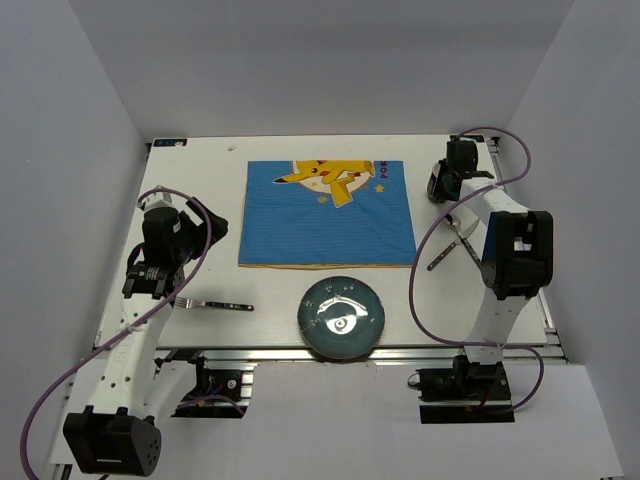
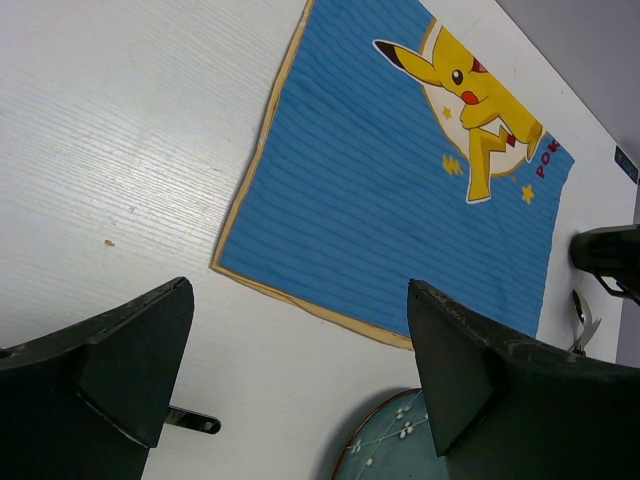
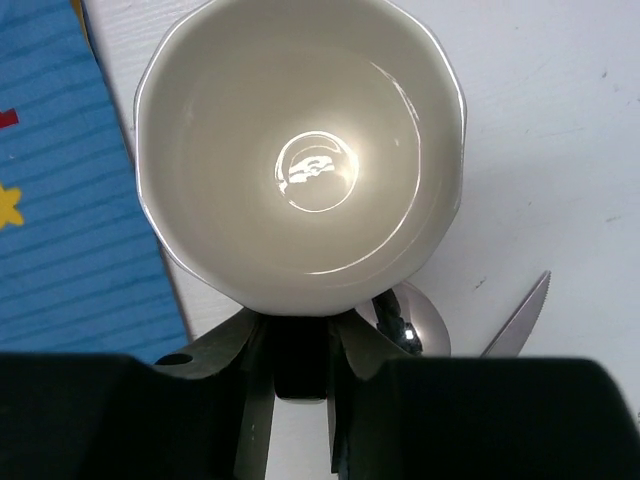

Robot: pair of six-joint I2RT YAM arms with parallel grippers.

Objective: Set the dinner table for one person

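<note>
The white dinner table (image 1: 200, 180) carries a blue placemat (image 1: 328, 213) with a yellow cartoon figure at its middle back. A teal plate (image 1: 342, 318) sits at the front edge, with a fork (image 1: 215, 303) to its left. A spoon (image 1: 462, 228) and a knife (image 1: 445, 255) lie right of the placemat. My right gripper (image 1: 447, 182) is shut on the handle of a cream cup (image 3: 300, 150), just right of the placemat's (image 3: 60, 200) far corner. My left gripper (image 1: 150, 285) is open and empty above the fork's left end (image 2: 190, 420).
Grey walls enclose the table on three sides. A metal rail runs along the front edge (image 1: 260, 352). The spoon bowl (image 3: 430, 320) and the knife tip (image 3: 520, 320) lie on the table just below the cup. The plate rim (image 2: 400, 450) shows by my left fingers.
</note>
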